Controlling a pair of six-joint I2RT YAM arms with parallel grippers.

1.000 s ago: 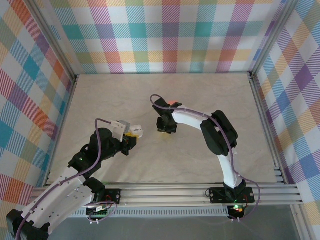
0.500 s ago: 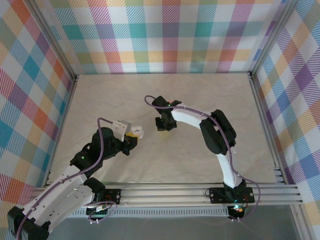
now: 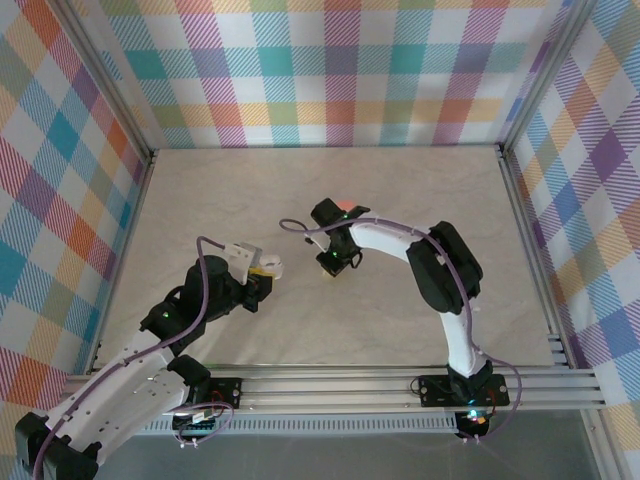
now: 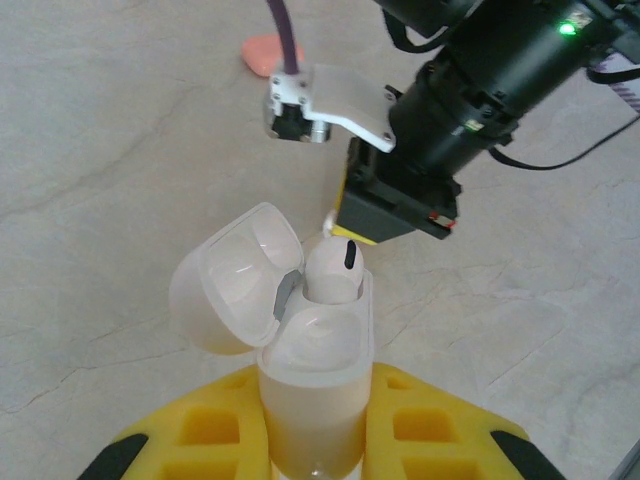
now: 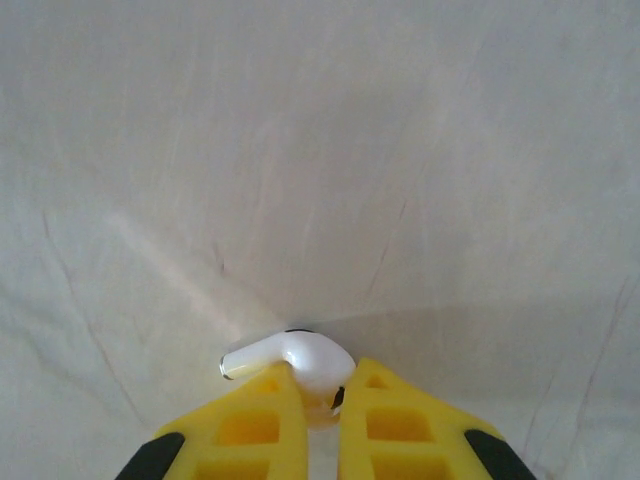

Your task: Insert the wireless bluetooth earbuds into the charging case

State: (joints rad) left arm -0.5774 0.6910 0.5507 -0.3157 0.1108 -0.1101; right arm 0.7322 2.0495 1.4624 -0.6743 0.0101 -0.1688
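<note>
Now mid-insert: left tool [image 4: 315, 425] clamps the open charging case [image 4: 315, 375] with first white earbud [image 4: 335, 270] seated, right tool [image 5: 318, 400] pinches second white earbud [image 5: 290, 360] just beyond it; next likely needs stem-down alignment over the empty socket [image 4: 318, 338].

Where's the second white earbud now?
The small white plastic earbud is pinched in the right gripper, mid-table, just right of the open white case in the left gripper.

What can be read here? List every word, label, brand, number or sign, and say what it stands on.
None: no text can be read in any view.
The white charging case and the earbud seated in it bear no marking.
The second white earbud, in the right wrist view, is bare too.
The green light on the black arm housing is a lamp, without lettering.
</note>
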